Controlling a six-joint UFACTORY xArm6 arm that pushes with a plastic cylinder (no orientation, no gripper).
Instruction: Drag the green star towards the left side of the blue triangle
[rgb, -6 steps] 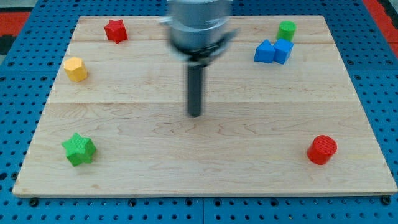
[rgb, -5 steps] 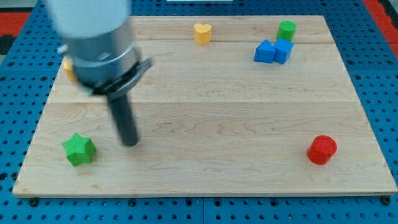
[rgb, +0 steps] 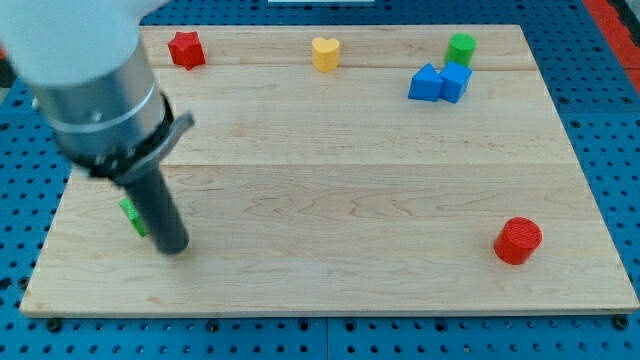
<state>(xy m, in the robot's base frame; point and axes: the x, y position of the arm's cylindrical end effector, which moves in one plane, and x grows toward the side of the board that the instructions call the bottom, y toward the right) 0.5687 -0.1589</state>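
Observation:
The green star (rgb: 130, 214) lies near the view's bottom left of the wooden board (rgb: 340, 170); the rod hides most of it and only a green sliver shows at the rod's left. My tip (rgb: 173, 247) rests on the board just right of and below that sliver, touching or nearly touching the star. The blue triangle (rgb: 425, 83) sits at the view's top right, with a blue cube (rgb: 455, 80) against its right side.
A red star (rgb: 185, 48) is at the top left, a yellow heart (rgb: 324, 53) at the top middle, a green cylinder (rgb: 461, 47) above the blue cube, a red cylinder (rgb: 518, 241) at the bottom right. The arm's grey body (rgb: 85, 80) covers the left of the board.
My tip has swept from the board's middle to the bottom left and now stands against the green star, covering most of it. The yellow hexagon is now hidden behind the arm.

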